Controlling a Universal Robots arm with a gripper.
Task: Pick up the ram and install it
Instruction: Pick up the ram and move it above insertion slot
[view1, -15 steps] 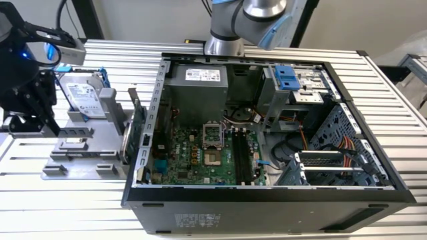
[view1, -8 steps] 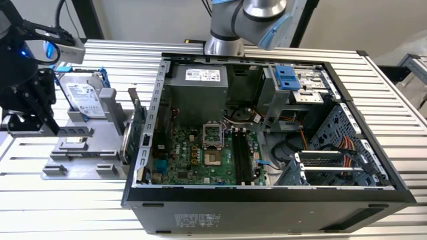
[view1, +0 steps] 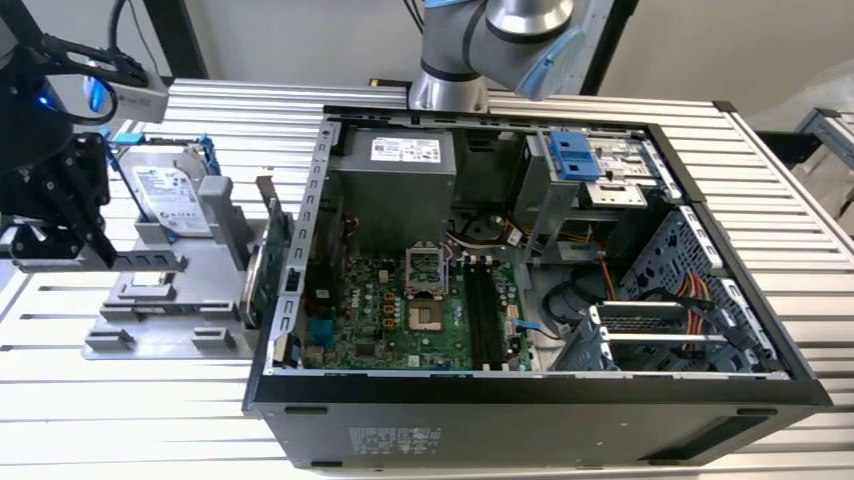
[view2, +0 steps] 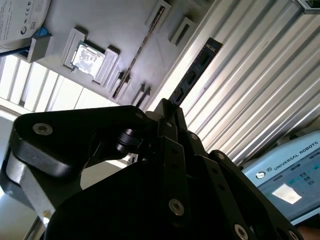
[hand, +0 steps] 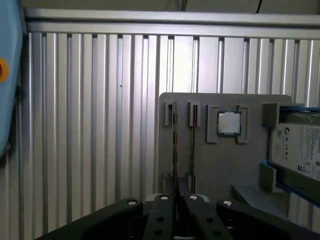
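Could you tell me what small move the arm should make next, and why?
Probably lift straight up a little: the gripper looks shut on the ram, close above the grey holder, so it should clear the holder before crossing to the open computer case.

In the second wrist view the ram (view2: 192, 75) loses its near end where the closed fingers (view2: 170, 140) of the gripper (view2: 167, 106) meet over it. The gripper's black linkage hides much of the tabletop (view2: 250, 90). A teach pendant (view2: 287, 175) is cut off by the frame's edge. In the exterior view the gripper is cropped by the left edge and the arm (view1: 487, 40) by the top edge. In the first wrist view the hard drive (hand: 300, 147) runs out of frame.
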